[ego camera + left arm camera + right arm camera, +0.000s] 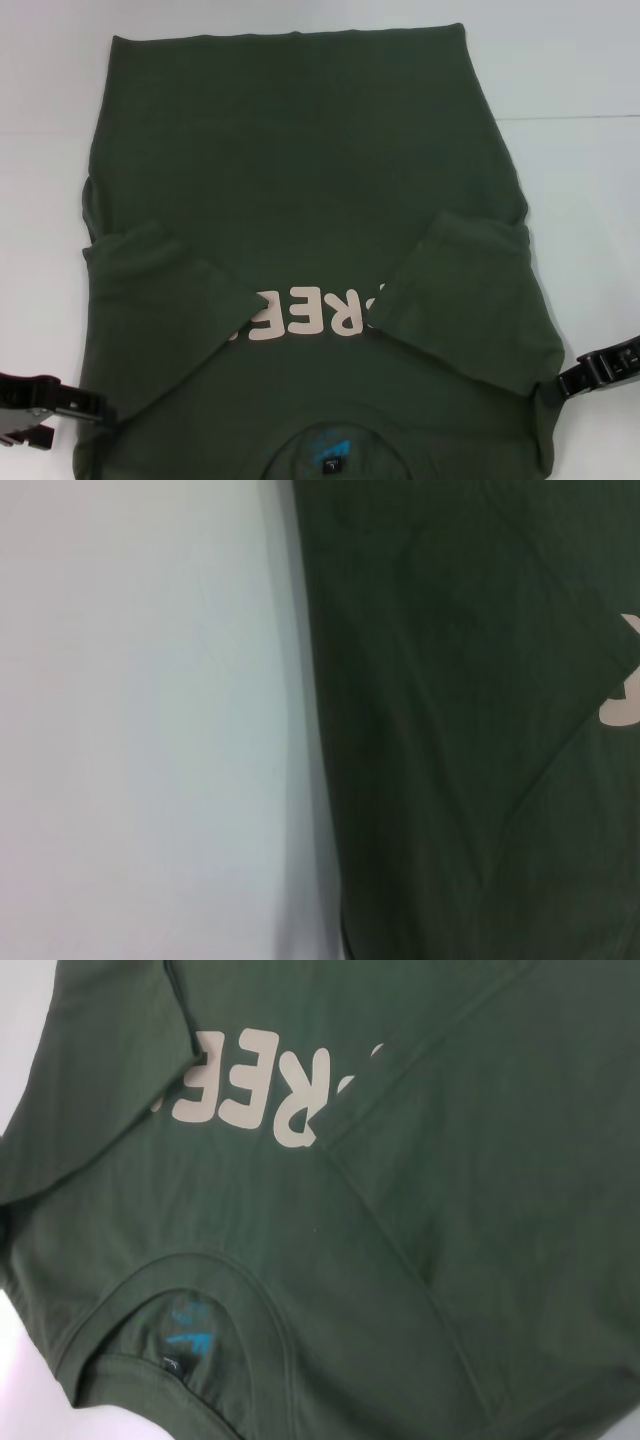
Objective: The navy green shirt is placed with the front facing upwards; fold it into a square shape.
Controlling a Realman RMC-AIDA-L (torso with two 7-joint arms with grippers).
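Bare white tabletop point(570, 120) lies open along both sides and beyond the far hem. The dark olive-green cotton shirt point(300, 170) covers the middle.

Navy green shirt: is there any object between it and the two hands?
Nothing visible. The navy green shirt lies on the bare white table; the left hand and right hand already sit at its near edges.
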